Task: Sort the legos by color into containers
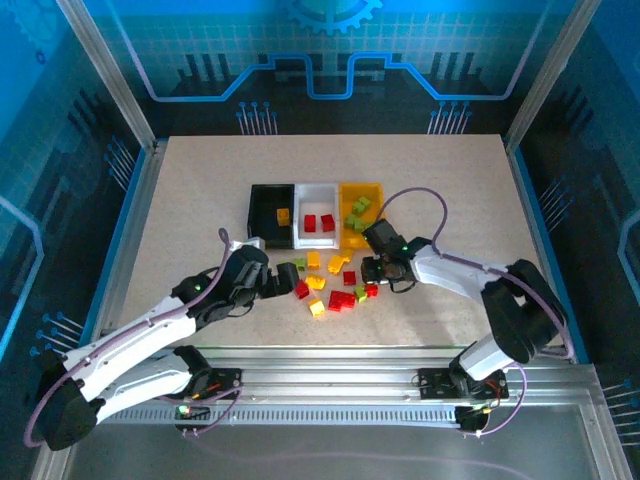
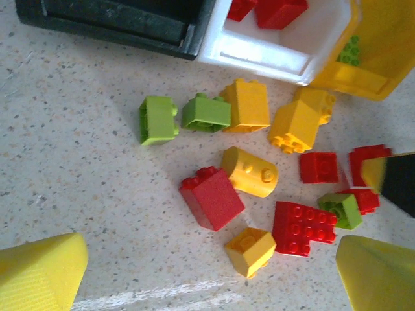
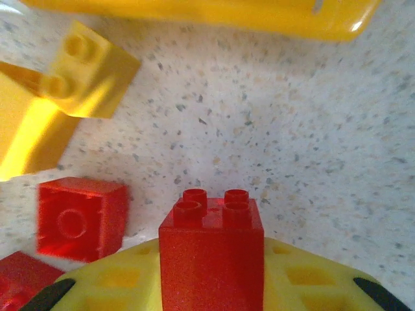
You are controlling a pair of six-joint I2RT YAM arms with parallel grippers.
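right pincer (image 1: 373, 273) clenched on a red brick (image 3: 211, 253), studs pointing far, at the right edge of the loose heap on the bench (image 1: 200, 200), just near of the yellow bin (image 1: 380, 195); whether the brick is lifted off the bench cannot be told. left pincer (image 2: 207, 275) released, its yellow fingers (image 2: 39, 272) spread wide over the near left of the heap, grasping nothing. judged step: carry the held brick to the white bin (image 1: 318, 241), which holds the reds. to do it well, raise it straight up first, since a second red brick (image 3: 81, 217) and a yellow brick (image 3: 91, 68) lie close beside it. then travel far and left and clear the wall shared with the yellow bin. let go only when low inside the white walls, so that it does not bounce out. counts: 3 bins in a row, black bin (image 1: 265, 205) left, white middle, yellow right. the black bin holds 1 orange brick (image 1: 283, 215), the white 2 binned reds (image 1: 310, 222), the yellow at least 2 binned greens (image 1: 360, 205). loose in the left wrist view: 3 loose greens (image 2: 157, 118), about 5 loose yellows (image 2: 246, 105), about 5 loose reds (image 2: 211, 197), some partly hidden, so these totals are approximate.
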